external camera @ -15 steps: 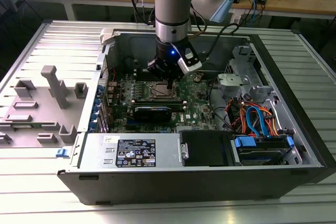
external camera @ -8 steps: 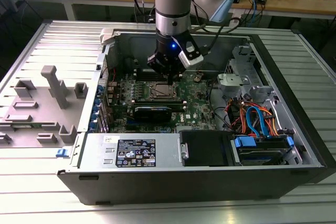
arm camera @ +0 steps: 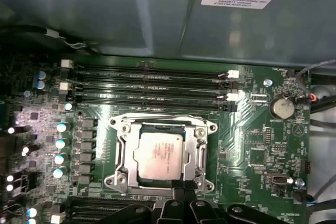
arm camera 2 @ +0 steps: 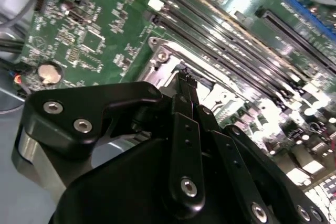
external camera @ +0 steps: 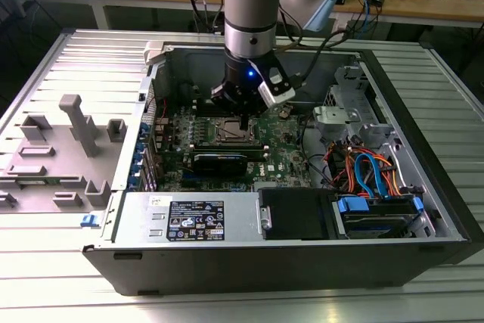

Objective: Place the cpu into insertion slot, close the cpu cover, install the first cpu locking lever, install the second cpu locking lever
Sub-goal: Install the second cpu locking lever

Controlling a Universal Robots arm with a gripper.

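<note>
My gripper is pinched together, holding nothing, tips at the socket's edge. The cpu sits in the insertion slot, cpu cover down, at 9 o'clock from my tips.

Black claw tips together at silver socket frame edge; memory slots beside, green board.
</note>
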